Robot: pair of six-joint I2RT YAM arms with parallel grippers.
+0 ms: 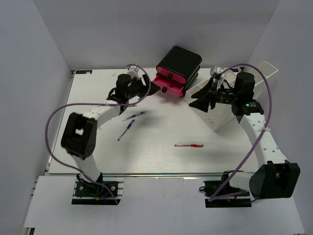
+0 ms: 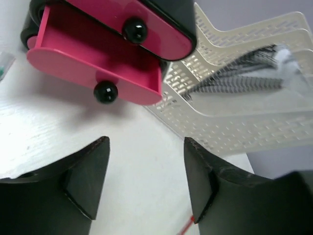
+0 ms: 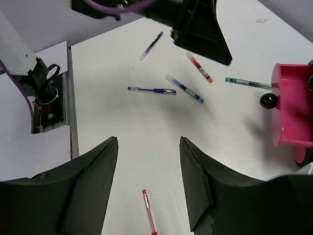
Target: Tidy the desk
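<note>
top external: desk (image 1: 161, 152) lies white and flat under both arms, filling most of the view.
left gripper (image 1: 143, 89): jaws wide, nothing between, near the black-and-pink drawer unit (image 1: 177, 66).
right gripper (image 1: 200, 99): jaws wide, holding nothing, by the white perforated tray (image 1: 221, 119).
pink drawer (image 2: 93, 68): pulled out.
pens: red pen (image 1: 189, 145) mid-desk; blue pen (image 1: 133, 116) near left arm.
writing: barrel print too small to read.
</note>
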